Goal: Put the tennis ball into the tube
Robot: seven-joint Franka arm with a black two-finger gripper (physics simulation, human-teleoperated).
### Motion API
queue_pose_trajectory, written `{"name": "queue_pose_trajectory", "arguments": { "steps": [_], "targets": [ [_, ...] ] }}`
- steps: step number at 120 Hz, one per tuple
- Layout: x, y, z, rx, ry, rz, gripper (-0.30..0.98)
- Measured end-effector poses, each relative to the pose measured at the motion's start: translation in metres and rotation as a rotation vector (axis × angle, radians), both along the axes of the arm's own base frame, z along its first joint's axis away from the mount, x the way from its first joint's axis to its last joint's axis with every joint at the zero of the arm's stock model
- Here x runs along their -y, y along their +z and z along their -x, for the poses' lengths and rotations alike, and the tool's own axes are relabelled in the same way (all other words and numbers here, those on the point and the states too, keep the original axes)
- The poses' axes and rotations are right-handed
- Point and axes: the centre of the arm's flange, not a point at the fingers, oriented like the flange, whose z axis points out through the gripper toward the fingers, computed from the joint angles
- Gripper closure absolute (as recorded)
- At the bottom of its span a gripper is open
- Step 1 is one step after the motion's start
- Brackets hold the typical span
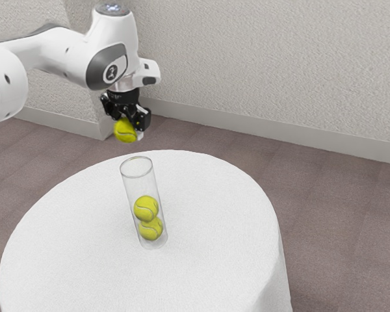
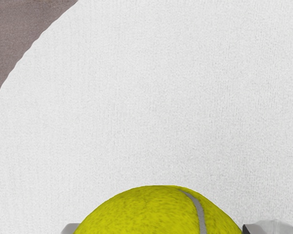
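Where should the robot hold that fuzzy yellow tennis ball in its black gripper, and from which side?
Probably across its widest middle, coming from above, one finger on each side. The ball is round with no handle, so its middle gives the surest hold. Coming from above should leave its underside free for the tall clear tube, which opens upward.

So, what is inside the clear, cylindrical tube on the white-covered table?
The tube holds one yellow tennis ball above a second yellow tennis ball; the upper one hides part of the lower one's top.
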Motion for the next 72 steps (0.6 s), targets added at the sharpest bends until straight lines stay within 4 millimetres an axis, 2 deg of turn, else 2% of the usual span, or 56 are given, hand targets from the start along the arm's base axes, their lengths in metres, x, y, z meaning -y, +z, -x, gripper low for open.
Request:
{"name": "queue_pose_trajectory", "arguments": {
  "steps": [17, 30, 49, 60, 72],
  "targets": [
    [0.02, -0.003, -0.006, 0.022, -0.052, -0.018, 0.48],
    [-0.007, -0.008, -0.019, 0.034, -0.024, -0.027, 0.48],
    [-0.015, -0.018, -0.044, 0.042, -0.063, -0.022, 0.48],
    [-0.002, -0.019, -0.052, 0.047, -0.113, -0.018, 0.48],
    [0.022, -0.014, -0.051, 0.046, -0.165, -0.017, 0.48]
  ]
}}
